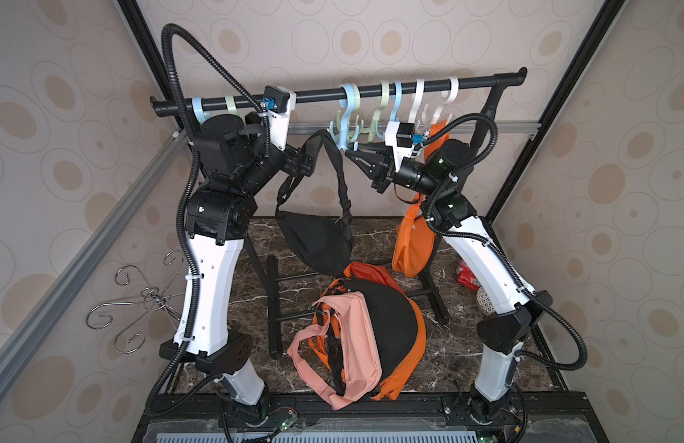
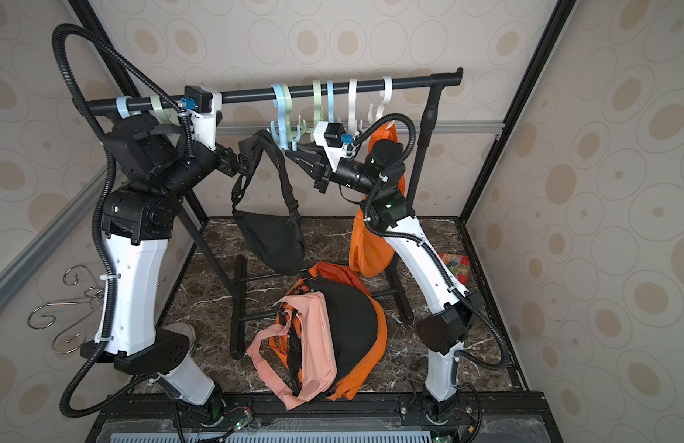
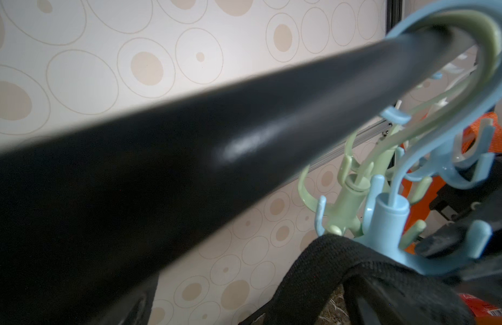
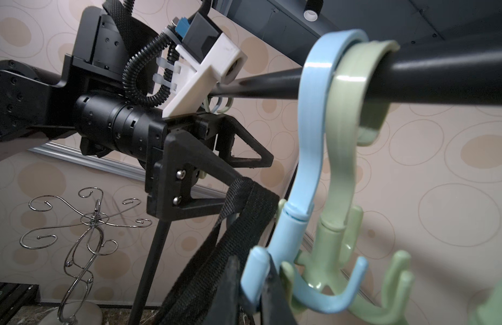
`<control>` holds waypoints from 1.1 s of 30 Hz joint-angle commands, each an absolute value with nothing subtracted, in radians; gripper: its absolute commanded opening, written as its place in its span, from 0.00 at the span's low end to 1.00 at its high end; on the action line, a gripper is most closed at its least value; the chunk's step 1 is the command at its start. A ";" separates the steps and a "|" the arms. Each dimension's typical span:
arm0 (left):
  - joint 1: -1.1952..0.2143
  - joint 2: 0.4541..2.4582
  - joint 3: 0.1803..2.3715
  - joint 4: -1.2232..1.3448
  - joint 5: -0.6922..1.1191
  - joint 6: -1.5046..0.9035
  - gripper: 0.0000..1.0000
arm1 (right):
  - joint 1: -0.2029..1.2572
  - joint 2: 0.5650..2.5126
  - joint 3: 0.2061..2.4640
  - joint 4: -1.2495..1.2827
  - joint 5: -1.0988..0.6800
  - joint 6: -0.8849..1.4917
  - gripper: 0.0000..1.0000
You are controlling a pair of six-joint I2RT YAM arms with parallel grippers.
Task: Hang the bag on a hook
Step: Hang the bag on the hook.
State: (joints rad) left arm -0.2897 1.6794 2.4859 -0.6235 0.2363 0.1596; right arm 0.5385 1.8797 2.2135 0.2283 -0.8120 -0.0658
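Note:
A black bag (image 1: 317, 241) (image 2: 273, 241) hangs by its black strap (image 1: 334, 153) (image 3: 314, 267) (image 4: 244, 197). The strap's top loop lies at the lower prongs of a blue hook (image 1: 346, 115) (image 2: 282, 115) (image 3: 390, 219) (image 4: 311, 140) on the black rail (image 1: 371, 89) (image 3: 187, 157). My right gripper (image 1: 348, 151) (image 2: 288, 151) (image 4: 251, 267) is shut on one blue prong. Just left of the loop, my left gripper (image 1: 304, 159) (image 2: 242, 157) (image 4: 249, 183) stands wide open, with the strap running past its fingers. The left wrist view hardly shows its own fingers.
Green hooks (image 4: 348, 157) and white hooks (image 1: 419, 99) share the rail, and an orange bag (image 1: 413, 245) hangs at its right end. A pink bag (image 1: 348, 345) and a black-and-orange bag (image 1: 394, 318) lie piled on the marble floor. A wire hook stand (image 1: 141, 299) stands at left.

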 commanded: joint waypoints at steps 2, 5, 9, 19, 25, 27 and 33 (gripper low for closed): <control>-0.279 1.677 2.516 -0.622 0.242 0.172 1.00 | 0.543 1.887 2.206 0.222 -0.847 -0.072 0.00; -0.279 1.672 2.530 -0.618 0.270 0.161 1.00 | 0.564 1.883 2.209 0.138 -0.808 -0.182 0.00; -0.279 1.661 2.539 -0.603 0.300 0.145 1.00 | 0.567 1.896 2.215 0.137 -0.813 -0.179 0.00; -0.279 1.679 2.539 -0.614 0.303 0.143 1.00 | 0.577 1.893 2.231 0.111 -0.842 -0.196 0.00; -0.279 1.711 2.526 -0.641 0.275 0.156 1.00 | 0.571 1.873 2.191 0.257 -0.893 -0.077 0.00; -0.279 1.711 2.525 -0.644 0.272 0.158 1.00 | 0.568 1.875 2.196 0.278 -0.894 -0.056 0.00; -0.279 1.700 2.505 -0.648 0.261 0.166 1.00 | 0.527 1.903 2.204 0.448 -0.850 0.148 0.00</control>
State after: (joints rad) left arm -0.2859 1.7027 2.5065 -0.6205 0.2733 0.1539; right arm 0.5438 1.8828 2.1986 0.2962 -0.8383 0.0010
